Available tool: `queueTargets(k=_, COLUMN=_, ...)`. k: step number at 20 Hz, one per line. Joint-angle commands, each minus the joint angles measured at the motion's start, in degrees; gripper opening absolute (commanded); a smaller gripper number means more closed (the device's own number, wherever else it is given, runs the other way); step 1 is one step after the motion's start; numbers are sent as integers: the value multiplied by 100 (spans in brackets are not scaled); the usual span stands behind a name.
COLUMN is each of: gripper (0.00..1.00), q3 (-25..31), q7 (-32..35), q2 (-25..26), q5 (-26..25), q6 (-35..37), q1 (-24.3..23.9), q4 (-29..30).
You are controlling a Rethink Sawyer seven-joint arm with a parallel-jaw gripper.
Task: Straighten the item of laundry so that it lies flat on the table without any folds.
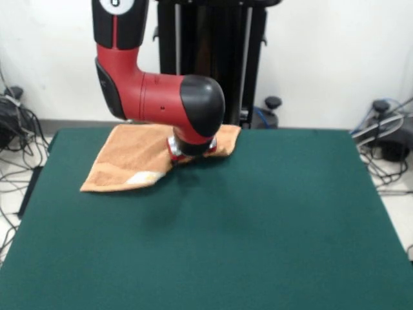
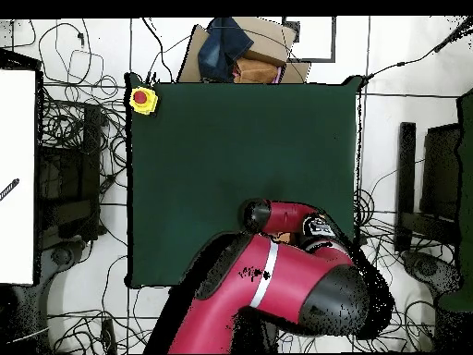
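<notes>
The peach-orange towel (image 1: 129, 158) lies crumpled at the far left part of the dark green table (image 1: 258, 226), close to the robot's side. It has folds, and a paler turned-over patch shows at its near edge (image 1: 143, 177). My gripper (image 1: 191, 152) points down onto the towel's right part, under the arm's black wrist cap, which hides most of it. In the overhead view the red arm (image 2: 277, 277) covers the towel and the gripper; the table (image 2: 231, 139) shows bare green above it.
A yellow box with a red button (image 2: 143, 99) sits on one table corner. A cardboard box with dark cloth (image 2: 240, 51) stands beyond the table's far edge. The black pedestal (image 1: 213, 58) rises behind the towel. Cables lie on the floor around.
</notes>
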Motion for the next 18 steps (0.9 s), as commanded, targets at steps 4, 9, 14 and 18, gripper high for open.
queueTargets(k=4, gripper=100, q3=-540, q7=373, q2=-482, q5=-391, q6=1358, q1=241, q4=1159)
queueTargets(k=9, gripper=100, q3=-685, q7=113, q2=-1232, q5=-686, q6=1327, q1=49, q4=1744)
queueTargets(k=14, gripper=100, q3=-618, q7=119, q2=-1422, q5=-779, q6=1253, q1=-142, q4=1884)
queueTargets(k=18, gripper=100, q3=-546, q7=71, q2=-1434, q5=-884, q6=1142, q1=-357, q4=1856)
